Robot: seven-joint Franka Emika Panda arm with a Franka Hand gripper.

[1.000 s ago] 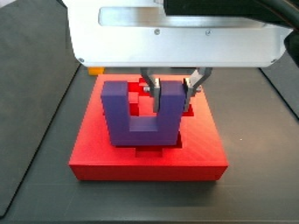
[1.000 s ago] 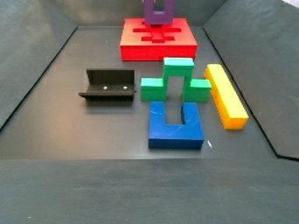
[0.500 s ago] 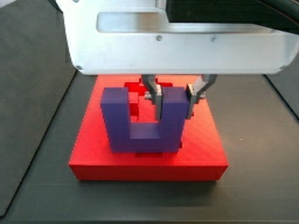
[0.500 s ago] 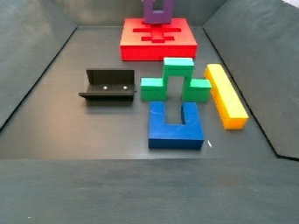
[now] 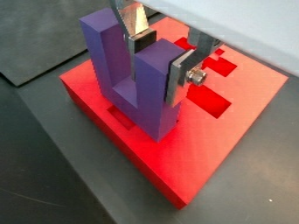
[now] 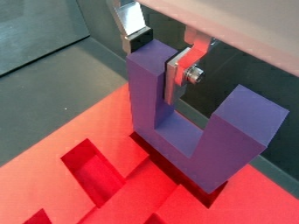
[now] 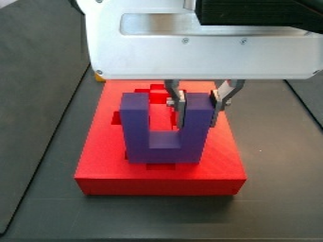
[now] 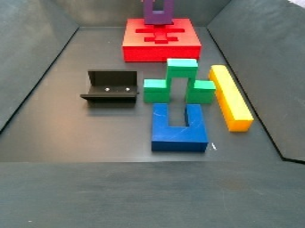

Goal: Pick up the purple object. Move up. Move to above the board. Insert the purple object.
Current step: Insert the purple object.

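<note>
My gripper [image 7: 199, 102] is shut on one upright arm of the purple object [image 7: 158, 142], a U-shaped block held upright over the red board [image 7: 113, 170]. Both wrist views show the silver fingers [image 5: 183, 77] clamping that arm from two sides, the gripper [image 5: 158, 59] at its top. The block's base sits down at the board's top near one edge, by a dark slot; I cannot tell whether it is seated. The other wrist view shows the gripper [image 6: 158, 57], the purple object [image 6: 222, 131] and the board [image 6: 70, 201] with its recesses. In a side view the purple object [image 8: 159, 11] stands on the board [image 8: 161, 49] at the far end.
In front of the board lie a black fixture [image 8: 107, 87], a green block [image 8: 179, 80], a yellow bar [image 8: 230, 96] and a blue U-shaped block [image 8: 181, 125]. Dark sloping walls close in the floor on both sides.
The gripper has shifted slightly to the right with the purple object over the board. The grip has not changed.
</note>
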